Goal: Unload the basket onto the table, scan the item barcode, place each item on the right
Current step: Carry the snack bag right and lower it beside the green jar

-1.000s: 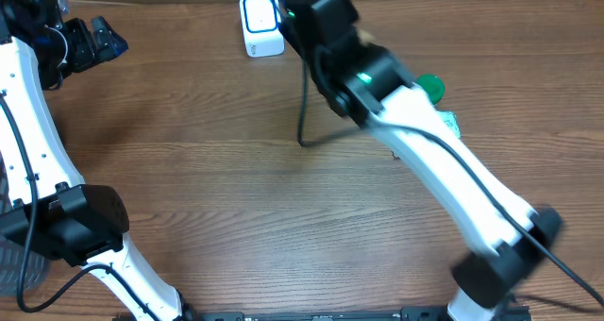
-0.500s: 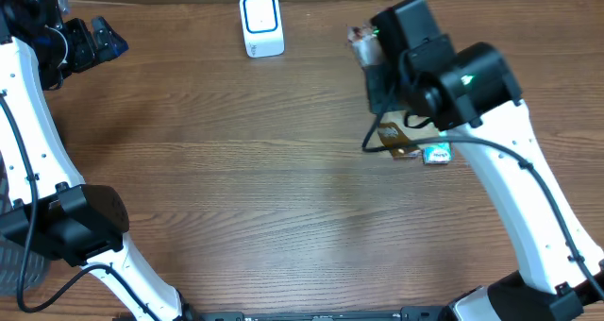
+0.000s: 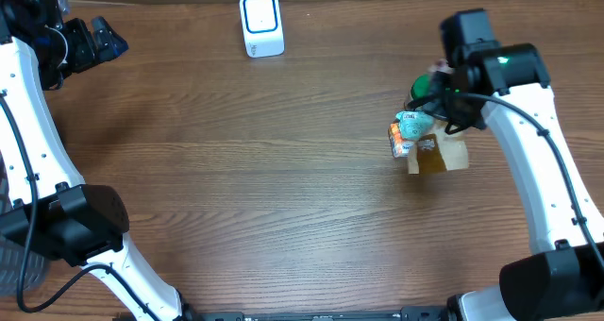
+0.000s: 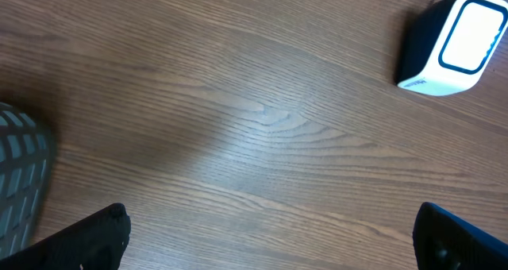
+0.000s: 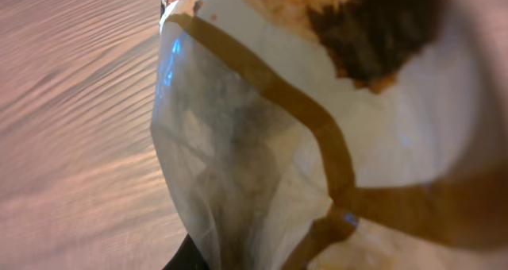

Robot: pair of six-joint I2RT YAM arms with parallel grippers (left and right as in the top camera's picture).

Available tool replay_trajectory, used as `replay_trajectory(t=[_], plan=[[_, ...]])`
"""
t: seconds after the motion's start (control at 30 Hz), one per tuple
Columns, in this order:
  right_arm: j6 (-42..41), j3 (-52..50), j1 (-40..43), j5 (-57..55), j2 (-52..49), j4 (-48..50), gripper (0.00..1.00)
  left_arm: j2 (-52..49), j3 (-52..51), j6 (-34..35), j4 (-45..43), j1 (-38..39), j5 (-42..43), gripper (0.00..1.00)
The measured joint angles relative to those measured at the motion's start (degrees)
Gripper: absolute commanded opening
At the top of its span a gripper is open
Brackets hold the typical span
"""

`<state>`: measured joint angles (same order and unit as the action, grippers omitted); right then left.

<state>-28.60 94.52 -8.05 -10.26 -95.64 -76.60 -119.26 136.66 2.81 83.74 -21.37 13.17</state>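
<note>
Right end effector [image 3: 429, 99], swung away from scanner [image 3: 261, 24], grips packet [image 3: 411, 127], its long axis slanting diagonally.

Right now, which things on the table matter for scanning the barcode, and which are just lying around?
For the job:
barcode scanner
snack packet

Lying about:
green round object
grey basket

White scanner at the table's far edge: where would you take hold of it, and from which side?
Probably across its two long flanks, coming down from above. The white scanner is a narrow rounded block standing clear of everything else on the table, and its window faces up, so pinching the sides spares it.
</note>
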Motion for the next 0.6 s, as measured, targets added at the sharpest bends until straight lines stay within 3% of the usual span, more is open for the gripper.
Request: replay_trajectory(t=[0.2,0.43,0.53,0.6], plan=[[-13.92,-9.35,6.69,3.58,0.0,13.51,0.04,0.0,0.0,0.0,-0.02,0.0,0.02,1.0],[-23.28,-20.44,7.3,10.23,-0.02,28.35,0.05,0.0,0.0,0.0,0.0,0.0,0.0,0.99],[-25.07,-22.14,7.32,11.37,-0.02,28.83,0.3,0.0,0.0,0.0,-0.02,0.0,0.0,1.0],[-25.33,-22.23,7.32,11.89,-0.02,28.33,0.42,0.0,0.0,0.0,-0.02,0.0,0.0,1.0]])
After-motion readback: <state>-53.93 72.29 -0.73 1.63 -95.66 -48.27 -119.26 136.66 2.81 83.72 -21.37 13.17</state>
